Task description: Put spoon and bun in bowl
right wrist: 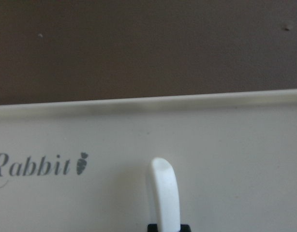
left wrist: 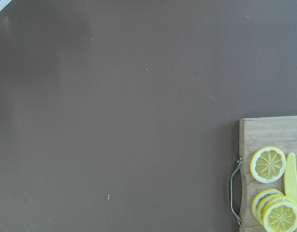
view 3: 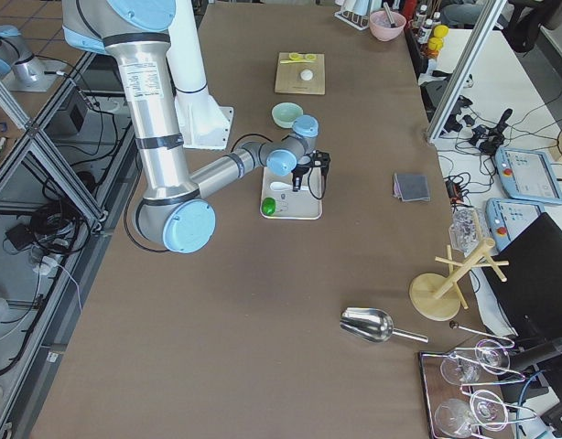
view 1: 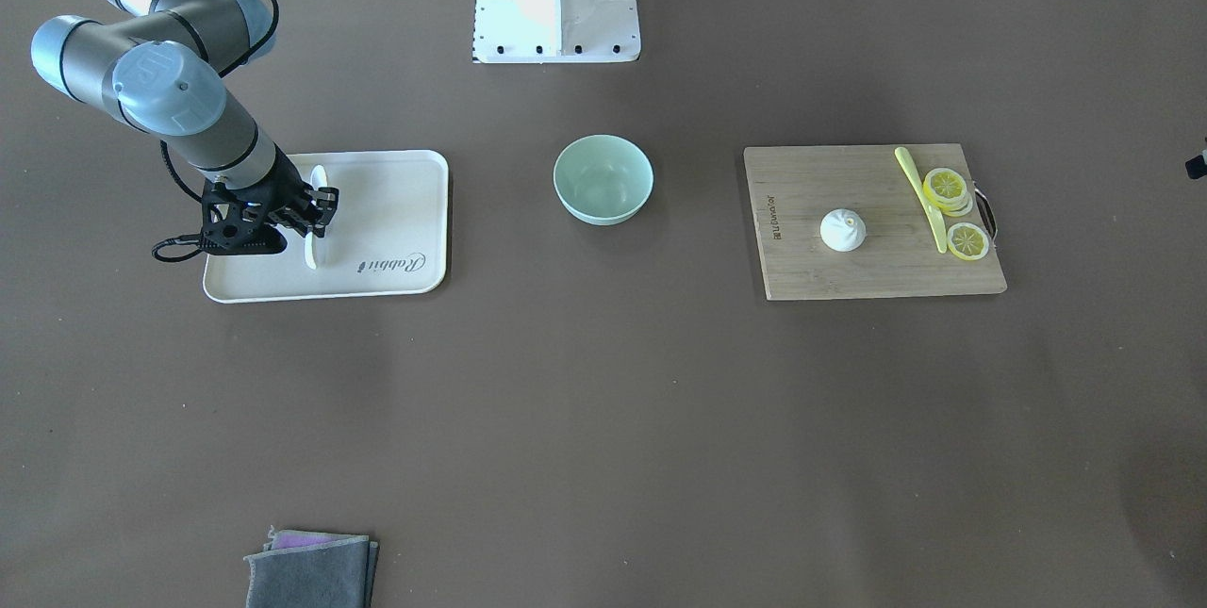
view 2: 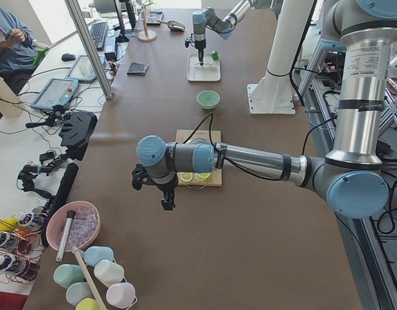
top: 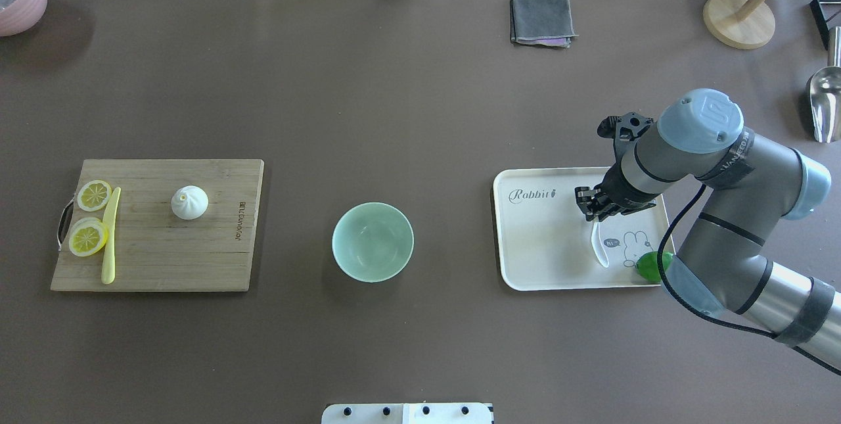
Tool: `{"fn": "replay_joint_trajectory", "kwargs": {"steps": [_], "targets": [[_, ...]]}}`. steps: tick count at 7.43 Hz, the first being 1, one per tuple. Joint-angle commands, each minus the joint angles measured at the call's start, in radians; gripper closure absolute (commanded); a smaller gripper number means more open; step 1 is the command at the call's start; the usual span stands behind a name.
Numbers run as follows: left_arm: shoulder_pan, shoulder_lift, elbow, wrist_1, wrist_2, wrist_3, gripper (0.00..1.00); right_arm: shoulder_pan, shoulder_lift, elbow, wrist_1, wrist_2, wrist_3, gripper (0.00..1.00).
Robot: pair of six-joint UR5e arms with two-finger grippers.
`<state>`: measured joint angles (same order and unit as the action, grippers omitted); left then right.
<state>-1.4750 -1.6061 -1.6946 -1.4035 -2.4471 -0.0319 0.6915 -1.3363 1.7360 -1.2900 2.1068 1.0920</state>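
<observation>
The white spoon (view 1: 319, 178) lies on the cream tray (view 1: 396, 212). My right gripper (view 1: 317, 215) is down over its middle, fingers closed around the handle. The right wrist view shows the handle tip (right wrist: 165, 193) coming out from between the fingers. The mint-green bowl (view 1: 603, 179) stands empty at the table's middle. The white bun (view 1: 843, 230) sits on the wooden cutting board (view 1: 849, 278). My left gripper (view 2: 167, 205) hangs over bare table beyond the board's handle end; I cannot tell whether it is open or shut.
A yellow-green plastic knife (view 1: 922, 198) and lemon slices (view 1: 946, 186) lie on the board's outer end. A green round thing (top: 650, 266) sits at the tray's corner under my right arm. A folded grey cloth (view 1: 311, 570) lies at the far edge.
</observation>
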Motion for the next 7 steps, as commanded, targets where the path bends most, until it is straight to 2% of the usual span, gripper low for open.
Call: {"fn": "replay_joint_trajectory", "kwargs": {"steps": [1,3,5,7], "targets": [[0.092,-0.027,-0.013,-0.084,0.002,-0.185,0.02,0.003,0.066,0.002,0.001,-0.001,0.174,1.0],[0.246,-0.034,-0.013,-0.21,0.096,-0.381,0.02,-0.029,0.127,0.01,-0.003,-0.016,0.387,1.0],[0.338,-0.073,-0.013,-0.242,0.1,-0.536,0.02,-0.111,0.245,0.013,-0.018,-0.126,0.675,1.0],[0.387,-0.11,-0.007,-0.242,0.102,-0.634,0.02,-0.19,0.406,0.011,-0.195,-0.207,0.83,1.0]]}}
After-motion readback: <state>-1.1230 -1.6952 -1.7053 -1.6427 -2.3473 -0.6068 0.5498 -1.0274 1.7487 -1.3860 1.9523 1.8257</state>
